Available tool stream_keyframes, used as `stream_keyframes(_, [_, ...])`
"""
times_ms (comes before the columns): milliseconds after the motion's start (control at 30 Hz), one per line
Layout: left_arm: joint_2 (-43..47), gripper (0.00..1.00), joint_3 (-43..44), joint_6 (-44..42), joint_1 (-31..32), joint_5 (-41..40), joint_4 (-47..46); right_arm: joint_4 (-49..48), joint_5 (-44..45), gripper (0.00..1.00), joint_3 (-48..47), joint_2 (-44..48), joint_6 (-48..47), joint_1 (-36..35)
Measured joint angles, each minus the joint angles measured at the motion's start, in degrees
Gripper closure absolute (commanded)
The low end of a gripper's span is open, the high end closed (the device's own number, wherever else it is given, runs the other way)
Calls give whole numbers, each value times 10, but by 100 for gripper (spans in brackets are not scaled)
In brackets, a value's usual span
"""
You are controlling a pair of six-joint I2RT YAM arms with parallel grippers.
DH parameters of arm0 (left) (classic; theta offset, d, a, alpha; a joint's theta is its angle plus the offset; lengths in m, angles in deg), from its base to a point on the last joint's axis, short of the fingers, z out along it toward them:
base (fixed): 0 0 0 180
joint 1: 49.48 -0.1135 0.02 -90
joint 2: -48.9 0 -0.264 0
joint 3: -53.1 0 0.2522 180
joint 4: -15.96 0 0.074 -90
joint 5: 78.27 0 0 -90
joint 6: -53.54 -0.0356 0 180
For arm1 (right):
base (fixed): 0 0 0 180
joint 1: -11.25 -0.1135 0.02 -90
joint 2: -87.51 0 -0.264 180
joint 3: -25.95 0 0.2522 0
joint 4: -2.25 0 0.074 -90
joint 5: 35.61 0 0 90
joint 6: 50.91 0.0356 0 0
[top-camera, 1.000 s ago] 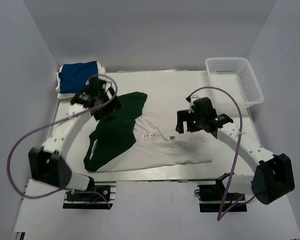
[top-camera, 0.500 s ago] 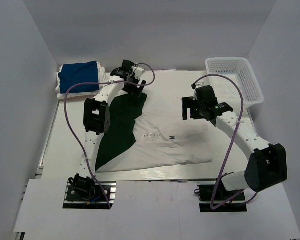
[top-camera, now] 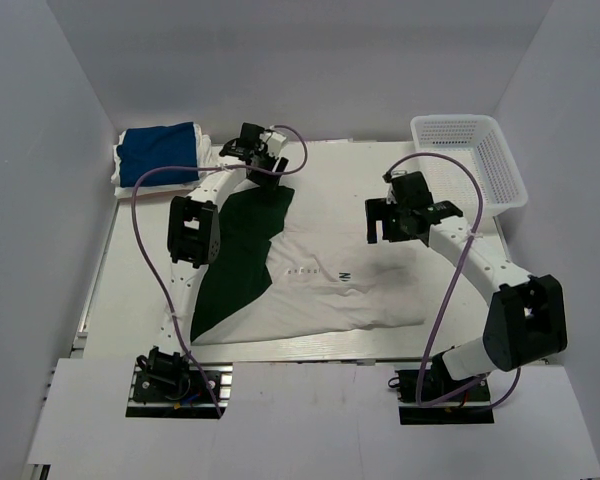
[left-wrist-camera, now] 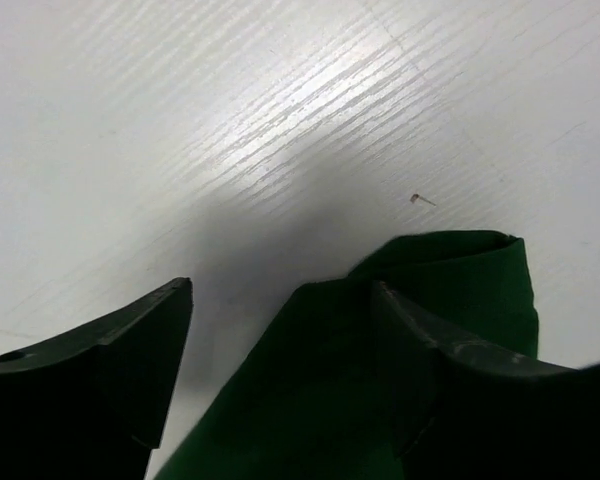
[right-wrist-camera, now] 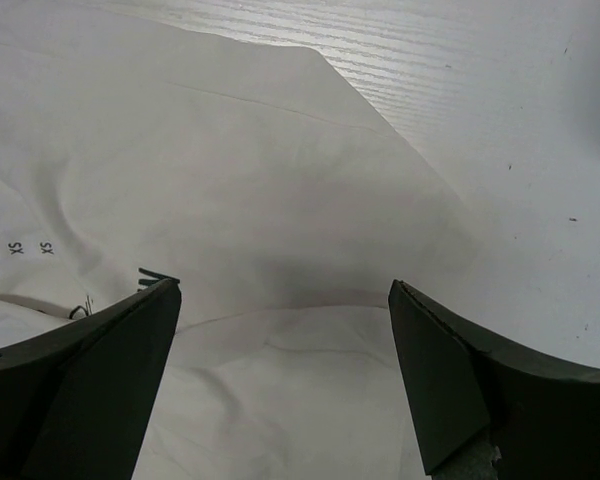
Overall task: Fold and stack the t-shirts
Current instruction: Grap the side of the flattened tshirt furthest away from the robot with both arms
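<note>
Matt green cloth shirt point(top-camera: 230, 280) on wood-grained table point(top-camera: 360, 180).

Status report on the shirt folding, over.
Left gripper open over green shirt, far corner. Right gripper open above white shirt. Blue shirt folded, far left. Nothing blocking.

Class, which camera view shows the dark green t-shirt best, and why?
Top external: most of the dark green t-shirt shows, spread out and overlapping the white t-shirt. Left wrist catches only one corner; right wrist shows only the white t-shirt.
</note>
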Motion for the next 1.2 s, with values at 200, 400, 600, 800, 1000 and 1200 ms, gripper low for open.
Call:
stream_keyframes(200, [-9, 48, -13, 3, 1, 12, -15, 12, 24, 10, 0, -26, 7, 1])
stream_keyframes(400, [4, 100, -45, 0, 7, 19, -40, 16, 63, 10, -24, -56, 52, 6])
stream_keyframes(600, [45, 100, -126, 29, 9, -18, -104, 21, 87, 10, -69, -120, 109, 7])
stream_keyframes(800, [66, 100, -158, 59, 4, -24, -117, 16, 139, 10, -108, -198, 163, 7])
stream_keyframes(1000, [94, 100, -183, 71, 1, -14, -116, 5, 181, 10, -109, -242, 203, 10])
stream_keyframes(1200, [128, 100, -206, 75, 1, -2, -113, -10, 219, 10, -110, -279, 231, 12])
